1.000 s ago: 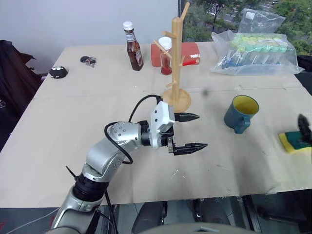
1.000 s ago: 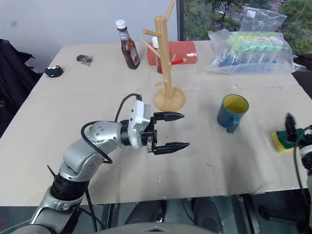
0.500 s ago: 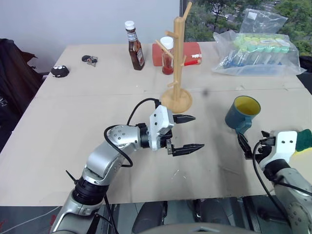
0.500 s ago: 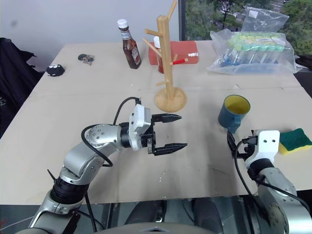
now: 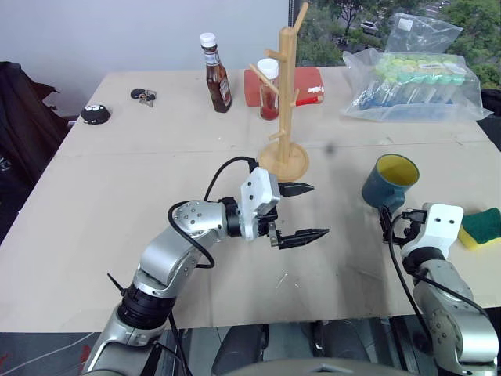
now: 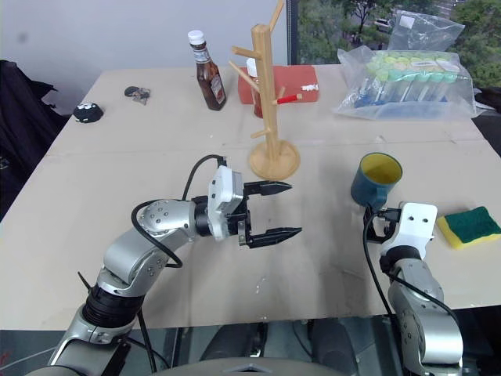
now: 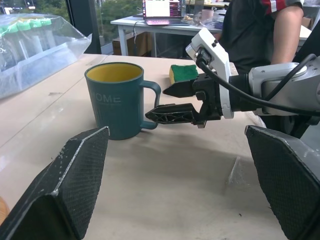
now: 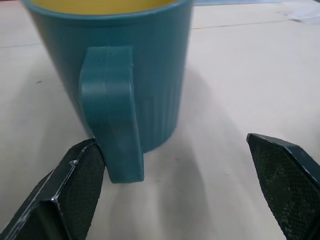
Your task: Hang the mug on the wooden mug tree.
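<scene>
Right gripper [image 7: 167, 102] level, jaws spread, at mug [image 5: 388, 181] handle, not gripping. Left gripper [image 5: 301, 212] mid-table, jaws spread, empty. Mug tree [image 5: 285, 102] far-left of mug.

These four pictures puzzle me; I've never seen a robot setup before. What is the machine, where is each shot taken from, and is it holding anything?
It is a two-armed humanoid robot at a table. The two wide pictures come from cameras in its head, looking down; the two close ones from cameras on its wrists. On the table stand a teal mug, a wooden mug tree and a brown sauce bottle, with a yellow-and-green sponge and a bag of tubes. The left claw hovers open, holding nothing. The right claw is open at the mug's handle, not gripping it yet.
</scene>
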Action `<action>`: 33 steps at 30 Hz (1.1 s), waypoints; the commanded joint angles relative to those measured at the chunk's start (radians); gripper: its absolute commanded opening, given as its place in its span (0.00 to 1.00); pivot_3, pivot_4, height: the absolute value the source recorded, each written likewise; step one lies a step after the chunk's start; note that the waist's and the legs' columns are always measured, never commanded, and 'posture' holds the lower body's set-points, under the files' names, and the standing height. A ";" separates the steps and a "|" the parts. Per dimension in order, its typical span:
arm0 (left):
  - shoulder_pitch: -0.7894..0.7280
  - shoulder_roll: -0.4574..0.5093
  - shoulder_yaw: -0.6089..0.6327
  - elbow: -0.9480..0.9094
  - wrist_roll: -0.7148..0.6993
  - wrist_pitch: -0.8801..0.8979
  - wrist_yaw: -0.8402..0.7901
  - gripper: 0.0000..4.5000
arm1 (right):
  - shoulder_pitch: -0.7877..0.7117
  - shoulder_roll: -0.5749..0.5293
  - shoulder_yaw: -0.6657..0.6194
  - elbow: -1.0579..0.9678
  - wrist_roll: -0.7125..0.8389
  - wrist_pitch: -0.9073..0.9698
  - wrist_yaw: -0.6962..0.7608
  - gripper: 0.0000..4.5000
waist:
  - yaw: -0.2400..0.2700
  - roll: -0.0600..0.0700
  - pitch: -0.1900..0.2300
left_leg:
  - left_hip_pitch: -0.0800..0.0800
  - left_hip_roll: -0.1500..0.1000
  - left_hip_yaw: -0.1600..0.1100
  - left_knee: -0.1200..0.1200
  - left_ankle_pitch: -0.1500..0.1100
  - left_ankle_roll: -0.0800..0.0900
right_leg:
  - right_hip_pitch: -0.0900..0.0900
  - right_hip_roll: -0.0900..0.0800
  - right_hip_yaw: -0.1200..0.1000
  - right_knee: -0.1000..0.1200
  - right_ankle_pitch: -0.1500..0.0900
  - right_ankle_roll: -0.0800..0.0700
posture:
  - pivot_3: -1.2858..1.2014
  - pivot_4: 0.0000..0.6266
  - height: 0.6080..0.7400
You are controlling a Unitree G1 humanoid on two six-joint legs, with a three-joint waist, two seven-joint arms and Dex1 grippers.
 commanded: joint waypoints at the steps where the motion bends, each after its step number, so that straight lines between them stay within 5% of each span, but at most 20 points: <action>1: -0.018 -0.004 0.008 -0.036 -0.001 -0.008 0.006 1.00 | -0.012 0.015 -0.013 -0.030 -0.027 -0.005 -0.018 0.99 | -0.001 0.000 0.000 | 0.000 0.000 0.000 0.000 0.000 0.000 | 0.000 0.000 0.000 0.000 0.000 0.000 | 0.52 0.24 1.00; 22: -0.014 -0.001 0.010 -0.063 -0.005 0.012 0.036 1.00 | -0.114 0.092 -0.044 0.064 -0.094 0.016 -0.059 0.99 | -0.002 0.000 0.000 | 0.000 0.000 0.000 0.000 0.000 0.000 | 0.000 0.000 0.000 0.000 0.000 0.000 | 0.52 0.24 1.00; 31: 0.002 0.005 0.015 -0.074 -0.006 0.012 0.046 1.00 | -0.148 0.093 -0.061 0.101 -0.091 0.002 -0.032 0.01 | -0.002 0.000 0.000 | 0.000 0.000 0.000 0.000 0.000 0.000 | 0.000 0.000 0.000 0.000 0.000 0.000 | 0.52 0.24 1.00; 33: 0.005 0.004 0.015 -0.076 -0.007 0.013 0.050 1.00 | -0.156 0.091 -0.066 0.109 -0.090 0.001 -0.026 0.01 | -0.002 0.000 0.000 | 0.000 0.000 0.000 0.000 0.000 0.000 | 0.000 0.000 0.000 0.000 0.000 0.000 | 0.52 0.24 1.00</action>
